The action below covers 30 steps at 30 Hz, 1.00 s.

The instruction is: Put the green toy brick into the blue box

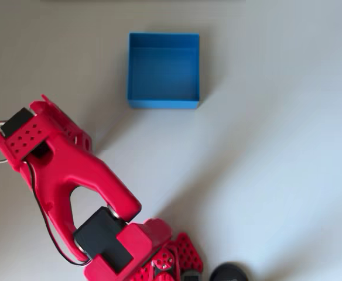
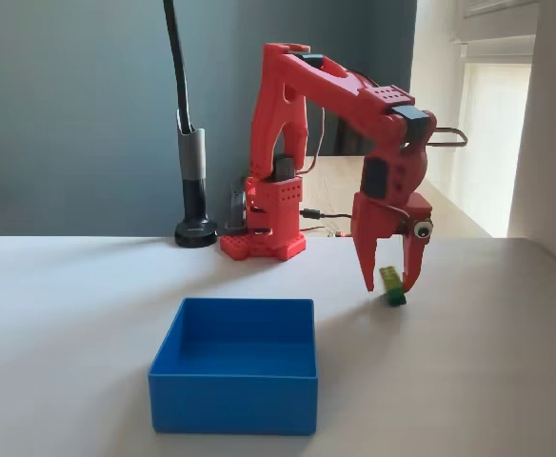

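One green toy brick (image 2: 390, 285) sits on table (image 2: 506, 381), between spread end effector (image 2: 389, 284) fingers, right of blue box (image 2: 232, 405) in fixed view. Likely light, stiff, slick plastic; best pinched across flat sides.

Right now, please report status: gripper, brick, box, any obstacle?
Gripper open, fingers either side of green toy brick. Brick sits on table. Blue box empty. Nothing between them.

Green toy brick (image 2: 390, 285): partly hidden between fingers (image 2: 368, 267); grip contact unclear. Overhead view: arm base (image 1: 159, 257) cut off by bottom edge.
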Tool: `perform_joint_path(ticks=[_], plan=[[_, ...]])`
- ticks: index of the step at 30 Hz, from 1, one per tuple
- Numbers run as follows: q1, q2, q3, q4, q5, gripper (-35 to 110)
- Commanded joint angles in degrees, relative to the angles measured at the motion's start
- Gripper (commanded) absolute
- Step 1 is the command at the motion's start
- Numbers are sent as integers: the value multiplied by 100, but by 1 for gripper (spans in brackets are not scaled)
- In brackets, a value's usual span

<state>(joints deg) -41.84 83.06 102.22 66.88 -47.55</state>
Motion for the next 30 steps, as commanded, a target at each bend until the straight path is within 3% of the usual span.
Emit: perform_joint_path(ticks=[1, 14, 30], plan=[[-53, 123, 105, -149, 97, 9], [-149, 193, -53, -255, 826, 0], [-255, 896, -1441, -255, 2725, 0]])
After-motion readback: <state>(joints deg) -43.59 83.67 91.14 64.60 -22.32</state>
